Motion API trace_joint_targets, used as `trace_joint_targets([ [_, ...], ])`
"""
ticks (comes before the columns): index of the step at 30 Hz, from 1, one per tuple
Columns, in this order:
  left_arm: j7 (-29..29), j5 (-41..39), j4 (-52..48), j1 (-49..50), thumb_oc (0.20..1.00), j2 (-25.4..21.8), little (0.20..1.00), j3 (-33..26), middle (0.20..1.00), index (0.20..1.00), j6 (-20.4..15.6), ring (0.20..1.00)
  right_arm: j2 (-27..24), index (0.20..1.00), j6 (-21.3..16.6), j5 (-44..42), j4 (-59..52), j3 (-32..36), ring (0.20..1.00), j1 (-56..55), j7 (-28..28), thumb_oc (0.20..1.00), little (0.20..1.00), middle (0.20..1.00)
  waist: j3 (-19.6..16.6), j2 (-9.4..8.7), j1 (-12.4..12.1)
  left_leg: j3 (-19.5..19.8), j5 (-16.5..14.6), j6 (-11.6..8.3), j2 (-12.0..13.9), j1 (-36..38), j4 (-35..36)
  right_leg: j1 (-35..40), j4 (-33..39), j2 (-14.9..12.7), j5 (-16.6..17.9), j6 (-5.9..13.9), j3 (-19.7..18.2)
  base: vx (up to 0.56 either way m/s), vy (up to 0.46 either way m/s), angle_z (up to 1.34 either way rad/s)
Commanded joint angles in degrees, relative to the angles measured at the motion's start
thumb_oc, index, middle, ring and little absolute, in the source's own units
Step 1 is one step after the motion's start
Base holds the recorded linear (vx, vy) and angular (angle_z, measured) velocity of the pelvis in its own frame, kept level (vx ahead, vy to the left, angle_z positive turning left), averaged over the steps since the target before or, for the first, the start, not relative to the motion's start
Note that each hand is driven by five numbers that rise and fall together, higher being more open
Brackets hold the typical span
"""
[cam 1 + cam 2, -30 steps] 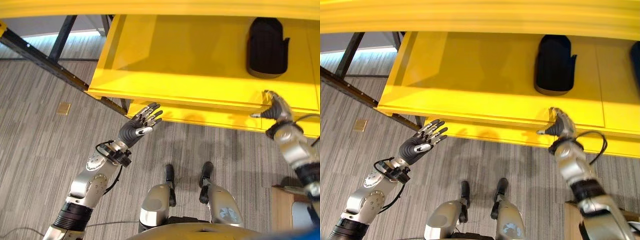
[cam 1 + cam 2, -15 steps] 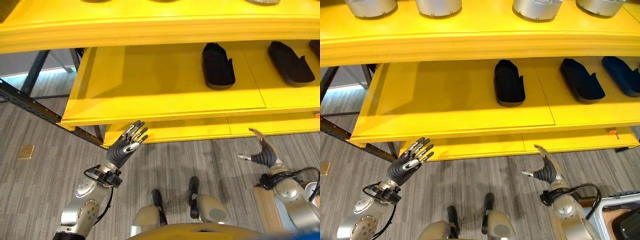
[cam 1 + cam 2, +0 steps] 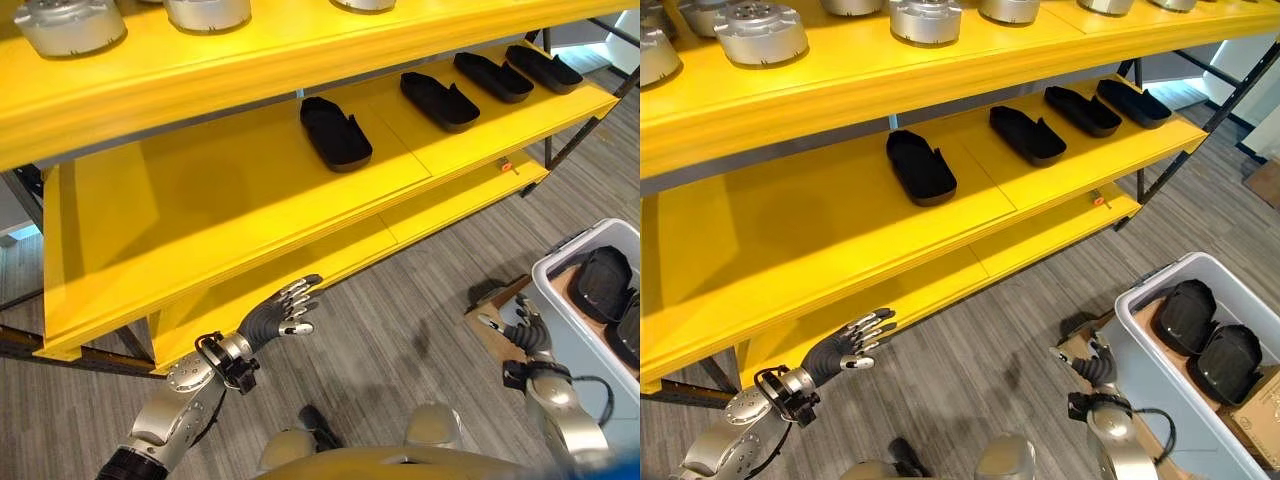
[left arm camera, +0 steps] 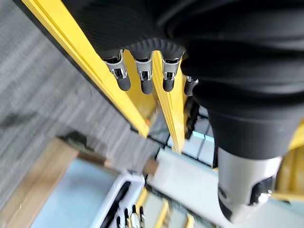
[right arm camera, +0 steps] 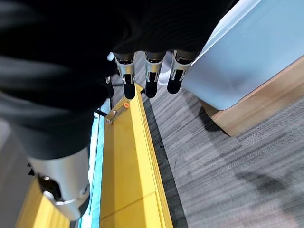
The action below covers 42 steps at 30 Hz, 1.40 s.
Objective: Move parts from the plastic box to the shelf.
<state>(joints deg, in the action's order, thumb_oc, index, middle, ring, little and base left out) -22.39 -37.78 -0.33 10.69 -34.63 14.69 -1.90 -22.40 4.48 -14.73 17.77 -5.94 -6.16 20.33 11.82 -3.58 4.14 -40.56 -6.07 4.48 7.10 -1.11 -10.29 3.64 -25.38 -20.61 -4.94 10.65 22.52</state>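
The right robot hand (image 5: 147, 78) hangs with its dark-tipped fingers (image 5: 150, 89) relaxed and empty beneath its black ribbed cover, above grey striped carpet (image 5: 223, 175). Past the fingertips runs the yellow shelf (image 5: 128, 166), a small orange tag (image 5: 126, 105) near its edge. Beside it, a pale plastic box (image 5: 237, 61) rests on a wooden base (image 5: 266, 99).

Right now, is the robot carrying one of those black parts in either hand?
No: the left hand and right hand are both open and empty; black parts lie in the plastic box.
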Motion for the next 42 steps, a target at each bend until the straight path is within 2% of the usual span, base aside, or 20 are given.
trace_joint_targets([
  [1,1.1,-2.7,-8.0,2.8,1.0,3.2,1.0,-6.9,1.0,1.0,-4.4,1.0,-3.2,1.0,-0.8,3.2,-9.7,5.8,1.0,-2.4,5.1,1.0,1.0,1.0,2.4,1.11,0.4,6.9,-0.1,-3.31,2.1,2.1,0.4,0.4,14.3,6.9,1.1,-1.95,-1.9,-0.1,-0.607,-1.89],
  [4,2.3,-3.3,-9.2,3.5,1.0,4.0,1.0,-7.9,1.0,1.0,-4.8,1.0,-3.8,1.0,-0.7,2.7,-7.1,9.3,1.0,-3.5,12.7,1.0,1.0,1.0,3.7,0.15,0.9,5.5,2.9,-5.39,4.0,0.6,1.6,-0.6,15.6,10.2,-0.2,-2.94,-0.8,-0.12,-0.535,-1.24],
  [7,3.5,-13.4,-8.9,2.6,1.0,5.2,1.0,-7.0,1.0,1.0,-0.9,1.0,-3.9,1.0,-2.0,0.8,-4.4,12.6,1.0,-4.1,18.1,1.0,1.0,1.0,5.9,0.66,2.5,5.4,4.5,-6.54,5.6,0.1,2.3,-3.2,12.9,12.0,-1.7,-5.05,-1.0,-0.11,-0.381,-0.58],
  [11,2.7,-12.0,-8.5,0.6,1.0,6.4,1.0,-4.5,1.0,1.0,0.3,1.0,-4.2,1.0,-3.6,-2.7,-3.4,15.6,1.0,-4.8,21.4,1.0,1.0,1.0,7.5,1.68,4.3,5.8,6.0,-7.85,7.1,-0.1,3.3,-5.5,10.4,13.2,-2.9,-6.38,-1.9,-0.09,-0.314,-0.23],
  [14,3.3,-11.4,-8.6,-1.2,1.0,7.1,1.0,-2.0,1.0,1.0,-0.6,1.0,-6.0,1.0,-4.4,-0.8,-4.9,17.7,1.0,-6.0,20.6,1.0,1.0,1.0,8.4,3.21,6.6,6.5,8.6,-9.65,8.3,0.5,5.7,-7.7,6.9,14.2,-4.8,-7.79,-3.5,-0.06,-0.308,-0.07],
  [17,4.9,-12.2,-9.3,-1.7,1.0,7.3,1.0,-1.4,1.0,1.0,-2.1,1.0,-7.3,1.0,-4.9,2.1,-7.0,17.1,1.0,-5.8,19.0,1.0,1.0,1.0,8.4,3.64,7.3,9.4,9.9,-10.44,8.5,1.3,6.8,-9.3,5.0,14.7,-5.7,-8.4,-5.5,-0.03,-0.232,-0.24],
  [19,6.2,-12.5,-9.1,-2.0,1.0,7.7,1.0,-1.9,1.0,1.0,-3.1,1.0,-8.6,1.0,-5.5,4.1,-9.1,15.2,1.0,-4.9,16.2,1.0,1.0,1.0,8.1,3.76,7.5,15.3,11.5,-11.24,8.6,2.0,6.3,-10.2,4.9,15.9,-5.8,-9.15,-9.2,0.08,-0.161,-0.65],
  [20,6.7,-12.6,-9.1,-1.8,1.0,7.9,1.0,-2.4,1.0,1.0,-3.1,1.0,-9.0,1.0,-6.0,4.0,-9.7,14.6,1.0,-4.7,14.8,1.0,1.0,1.0,7.9,3.85,7.4,17.9,11.6,-11.31,8.2,2.2,5.7,-10.2,5.0,16.3,-5.8,-9.4,-10.8,0.13,-0.144,-1.11],
  [21,7.4,-12.3,-9.2,-1.3,1.0,8.3,1.0,-3.4,1.0,1.0,-2.8,1.0,-9.6,1.0,-7.4,4.7,-10.7,13.2,1.0,-3.5,12.1,1.0,1.0,1.0,7.6,3.98,6.5,23.4,11.3,-10.21,6.7,1.5,4.3,-10.6,5.9,17.5,-4.4,-10.21,-13.7,0.19,-0.164,-1.48],
  [22,8.1,-11.2,-9.8,0.2,1.0,8.4,1.0,-4.8,1.0,1.0,-2.7,1.0,-10.8,1.0,-8.0,5.9,-13.5,11.8,1.0,-2.0,8.4,1.0,1.0,1.0,6.8,3.76,5.1,30.7,9.4,-9.17,3.6,0.6,1.7,-10.4,6.8,18.8,-4.4,-10.61,-17.4,0.19,-0.187,-1.55],
  [23,7.9,-11.0,-10.1,0.5,1.0,8.5,1.0,-5.4,1.0,1.0,-2.2,1.0,-11.1,1.0,-7.6,6.2,-14.9,11.4,1.0,-1.5,7.7,1.0,1.0,1.0,6.4,3.83,4.6,31.9,9.2,-8.76,2.5,-0.1,0.9,-10.1,7.6,19.5,-4.0,-10.83,-18.2,0.2,-0.157,-1.93],
  [25,6.4,-10.3,-10.0,0.4,1.0,8.6,1.0,-6.9,1.0,1.0,-0.2,1.0,-11.0,1.0,-5.5,5.3,-18.8,11.0,1.0,-1.1,6.2,1.0,1.0,1.0,5.7,4.23,4.2,31.2,7.4,-7.81,-0.6,-1.7,0.1,-8.5,9.5,20.8,-3.3,-10.51,-19.3,0.17,-0.098,-1.73],
  [27,5.0,-8.8,-9.4,0.4,1.0,8.7,1.0,-7.3,1.0,1.0,0.2,1.0,-9.9,1.0,-6.9,6.9,-20.7,9.7,1.0,-1.2,7.3,1.0,1.0,1.0,5.4,4.59,3.1,31.6,7.6,-7.67,-4.0,-5.2,2.2,-5.8,11.8,22.1,-2.8,-9.88,-21.0,0.29,0.006,-0.18],
  [28,4.9,-6.7,-9.1,0.7,1.0,8.8,1.0,-7.1,1.0,1.0,0.4,1.0,-9.2,1.0,-6.6,5.2,-20.9,9.3,1.0,-0.8,8.6,1.0,1.0,1.0,5.3,4.62,1.9,32.1,10.0,-8.35,-5.1,-8.9,2.9,-3.2,13.6,22.7,-2.7,-9.87,-22.1,0.29,0.044,-0.08],
  [29,4.9,-6.6,-9.1,0.7,1.0,8.8,1.0,-7.1,1.0,1.0,0.3,1.0,-9.2,1.0,-6.6,5.2,-20.9,9.3,1.0,-0.8,8.7,1.0,1.0,1.0,5.3,4.56,1.8,32.0,9.9,-8.34,-5.2,-8.9,2.9,-3.1,13.7,22.6,-2.7,-9.85,-22.2,0.37,0.087,-0.48],
  [30,4.8,-4.7,-8.5,0.9,1.0,8.5,1.0,-6.5,1.0,1.0,0.4,1.0,-8.8,1.0,-7.2,4.0,-20.5,8.1,1.0,1.1,9.5,1.0,1.0,1.0,5.3,4.62,0.1,33.6,13.1,-9.08,-5.9,-12.8,3.5,-0.2,15.2,23.5,-2.9,-10.26,-23.7,0.44,0.211,-0.65],
  [31,3.2,-4.2,-8.2,0.9,1.0,8.2,1.0,-6.0,1.0,1.0,1.6,1.0,-8.1,1.0,-6.4,4.0,-20.2,6.2,1.0,3.5,7.5,1.0,1.0,1.0,4.8,4.54,-1.4,36.8,12.9,-8.64,-6.8,-14.0,3.5,1.3,15.8,23.7,-3.5,-10.26,-25.7,0.47,0.238,-0.72],
  [34,3.0,-2.1,-7.6,0.5,1.0,8.4,1.0,-4.9,1.0,1.0,1.0,1.0,-7.9,1.0,-5.2,2.2,-19.9,4.7,1.0,5.4,5.4,1.0,1.0,1.0,4.2,4.4,-1.9,36.6,10.8,-7.63,-7.3,-12.7,3.1,1.8,16.1,23.3,-3.7,-10.26,-25.6,0.28,0.24,-1.09],
  [37,4.0,-0.2,-6.9,-1.4,1.0,7.5,1.0,-4.1,1.0,1.0,1.2,1.0,-6.3,1.0,-4.2,2.9,-21.2,2.0,1.0,5.3,3.3,1.0,1.0,1.0,2.0,4.08,-1.4,35.0,6.9,-5.12,-8.0,-7.6,3.9,0.9,15.6,22.1,-3.6,-9.27,-23.5,0.31,0.264,-0.88],
  [42,4.4,0.6,-6.8,-2.4,1.0,7.1,1.0,-4.8,1.0,1.0,2.4,1.0,-4.0,1.0,-2.9,3.3,-20.6,-0.3,1.0,7.2,2.7,1.0,1.0,1.0,0.0,3.61,-2.7,35.2,4.1,-2.52,-9.1,-4.7,4.4,-1.4,11.0,20.2,-4.3,-7.89,-20.7,0.2,0.212,-0.15],
])
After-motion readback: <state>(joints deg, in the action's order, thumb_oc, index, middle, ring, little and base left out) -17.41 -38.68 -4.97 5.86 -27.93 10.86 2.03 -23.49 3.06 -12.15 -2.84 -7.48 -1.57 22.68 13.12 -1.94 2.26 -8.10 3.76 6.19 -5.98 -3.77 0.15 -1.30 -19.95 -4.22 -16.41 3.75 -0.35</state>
